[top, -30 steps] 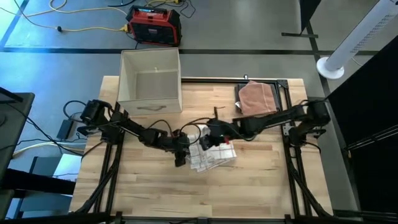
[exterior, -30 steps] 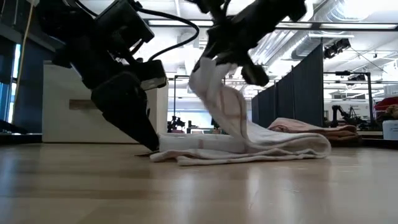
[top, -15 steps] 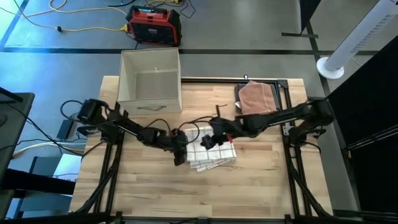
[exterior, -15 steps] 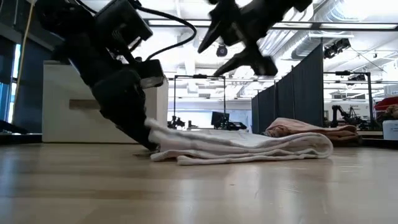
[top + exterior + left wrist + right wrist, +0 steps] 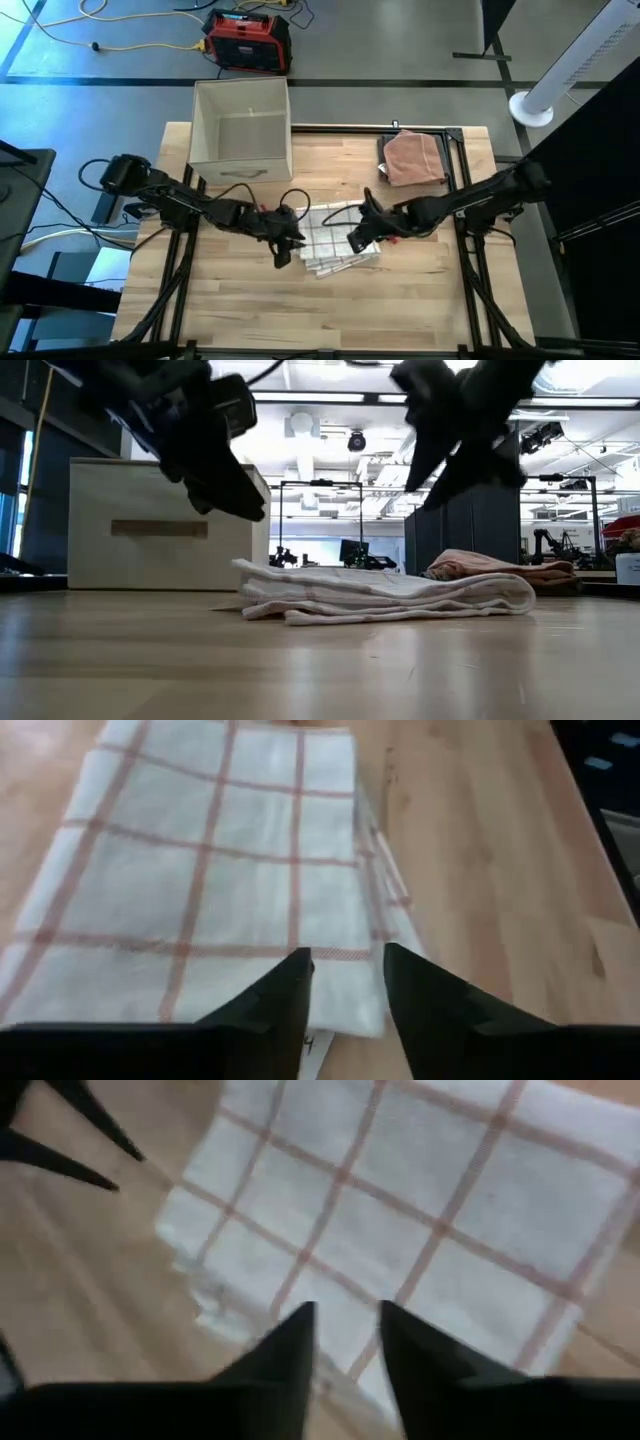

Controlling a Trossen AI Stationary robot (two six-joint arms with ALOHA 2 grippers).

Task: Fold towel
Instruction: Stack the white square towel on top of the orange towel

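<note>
One white towel (image 5: 335, 243) with a red check was found lying folded in several layers on the table (image 5: 420, 310), between the two grippers and below both. The left gripper (image 5: 281, 252) was held just above the towel's near edge, its fingers (image 5: 275, 1005) parted by a narrow gap and holding nothing. The right gripper (image 5: 356, 237) was held above the opposite side, likewise slightly parted and empty.

The towel was judged light, soft and limp: its layers sagged and bulged at the folded end in the low view, and no stiffness was apparent. It was judged likely to drape and slip out of alignment if lifted by one point only. A hold at two corners of one edge, taken through all layers, was judged the soundest. Loose edges were noted just ahead of the left gripper.

Counted: one checked towel; one pinkish cloth (image 5: 412, 158) folded well beyond the right gripper; one open white box (image 5: 241, 130) beyond the left gripper; two arms.
</note>
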